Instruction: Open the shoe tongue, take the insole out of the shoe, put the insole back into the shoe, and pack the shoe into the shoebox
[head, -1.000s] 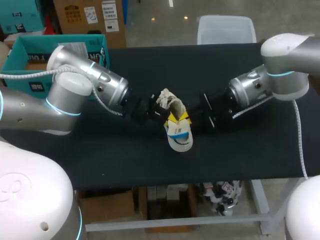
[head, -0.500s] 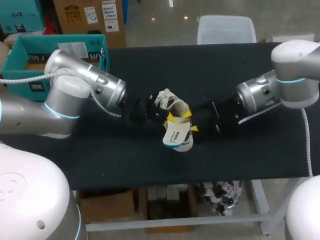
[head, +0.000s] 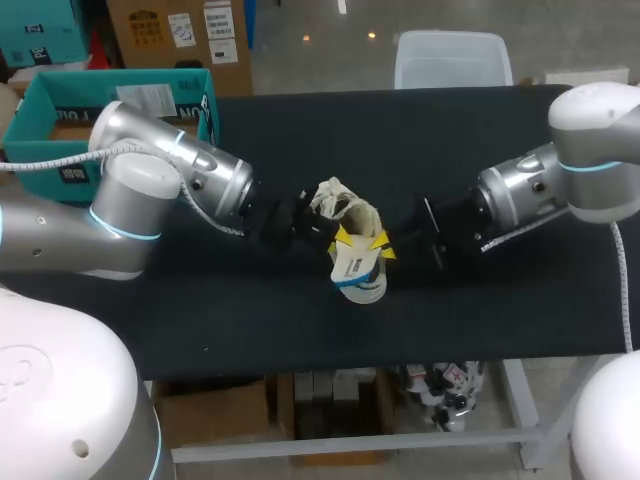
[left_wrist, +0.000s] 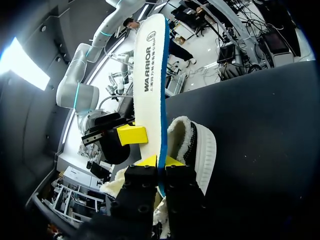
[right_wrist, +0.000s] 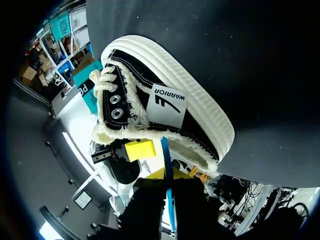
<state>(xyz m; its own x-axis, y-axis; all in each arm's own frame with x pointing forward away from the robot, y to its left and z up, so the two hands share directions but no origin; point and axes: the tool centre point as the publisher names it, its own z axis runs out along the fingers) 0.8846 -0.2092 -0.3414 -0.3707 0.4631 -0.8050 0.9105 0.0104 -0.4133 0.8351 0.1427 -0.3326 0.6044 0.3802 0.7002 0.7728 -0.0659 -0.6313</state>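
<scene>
Shoe (head: 340, 205) sits in the middle of the worktop (head: 200, 300), insole (head: 358, 272) sticking out toward the front edge. Left tool (left_wrist: 161, 161) is clamped on the insole's edge; right tool (right_wrist: 168, 175) seems clamped there too, partly hidden.

Head cam high behind rig, looks down on table (head: 450, 140); both wrist fisheyes sit tight on shoe (right_wrist: 170, 115) from opposite sides, sharing insole (left_wrist: 150, 75).

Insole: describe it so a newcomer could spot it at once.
On the black table, find the fleece-lined shoe at its middle. The insole is just in front of it, toward the near edge, pinched by the left tool and the right tool. It alone is a flat white strip with a blue edge.
</scene>
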